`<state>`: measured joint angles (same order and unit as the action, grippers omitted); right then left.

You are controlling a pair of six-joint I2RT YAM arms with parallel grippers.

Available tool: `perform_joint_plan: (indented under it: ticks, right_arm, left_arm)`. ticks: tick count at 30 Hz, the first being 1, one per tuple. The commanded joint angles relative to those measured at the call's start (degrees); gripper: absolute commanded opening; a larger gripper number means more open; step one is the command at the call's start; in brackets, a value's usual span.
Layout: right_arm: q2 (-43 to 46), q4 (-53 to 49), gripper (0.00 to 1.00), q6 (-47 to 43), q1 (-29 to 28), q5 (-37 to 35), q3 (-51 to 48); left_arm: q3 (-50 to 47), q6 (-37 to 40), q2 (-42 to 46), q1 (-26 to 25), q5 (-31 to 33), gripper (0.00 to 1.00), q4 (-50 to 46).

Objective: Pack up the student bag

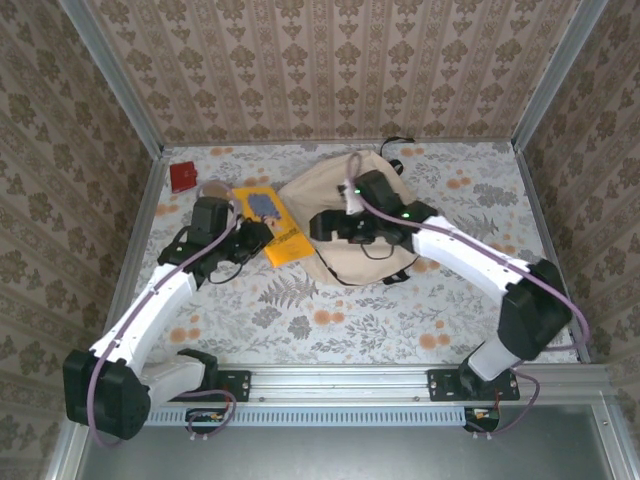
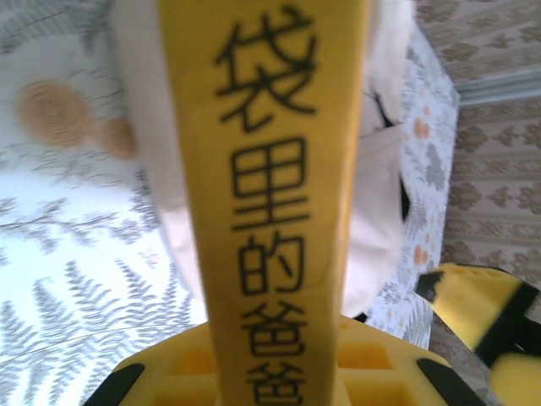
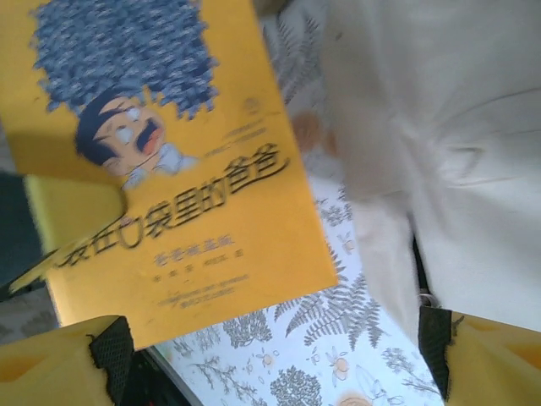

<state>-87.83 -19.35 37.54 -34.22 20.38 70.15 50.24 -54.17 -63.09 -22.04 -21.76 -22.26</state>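
while the left gripper (image 1: 252, 238) clamps a flat yellow book (image 1: 278, 232), right gripper (image 1: 323, 226) gapes over the soft student bag (image 1: 322, 188).

Yellow book (image 3: 186, 211) with a cartoon man's face and black Chinese lettering, spine rising from between the left fingers (image 2: 144, 381), ahead and left of the right fingers (image 3: 42, 364), small red object (image 1: 184, 176) beyond the left fingers, fern-patterned tablecloth (image 1: 330, 320) beneath.
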Motion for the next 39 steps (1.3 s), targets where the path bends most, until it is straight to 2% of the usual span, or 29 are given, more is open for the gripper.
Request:
perform_joint_plan:
  ticks: [1,6,13,20,25,34,39]
  right_arm:
    - [4.6,7.7,0.94,11.5,4.3,4.5,-7.6]
    - [13.0,10.9,0.99,19.4,9.1,4.9,-14.7]
    - [20.2,25.4,1.00,34.7,14.0,8.7,-23.5]
    - [18.8,36.2,1.00,41.7,15.2,10.1,-26.3]
    - [17.5,44.6,1.00,46.0,17.1,10.7,-27.5]
    - [14.2,53.9,1.00,54.7,18.2,10.3,-27.6]
    - [10.5,58.6,0.97,57.5,18.3,10.2,-26.1]
  left_arm:
    - [6.7,1.0,-1.9,-4.6,3.4,0.08,5.4]
    - [14.1,-1.2,-9.6,-12.1,7.6,0.08,13.0]
    - [19.7,-9.0,-18.8,-15.3,8.2,0.08,25.1]
    - [21.1,-14.9,-23.1,-16.1,10.2,0.05,33.4]
    - [21.4,-18.6,-25.4,-15.9,8.3,0.05,39.0]
    - [19.3,-25.0,-27.1,-16.0,7.1,0.05,49.2]
    - [19.4,-27.6,-28.5,-16.5,5.9,0.05,51.4]
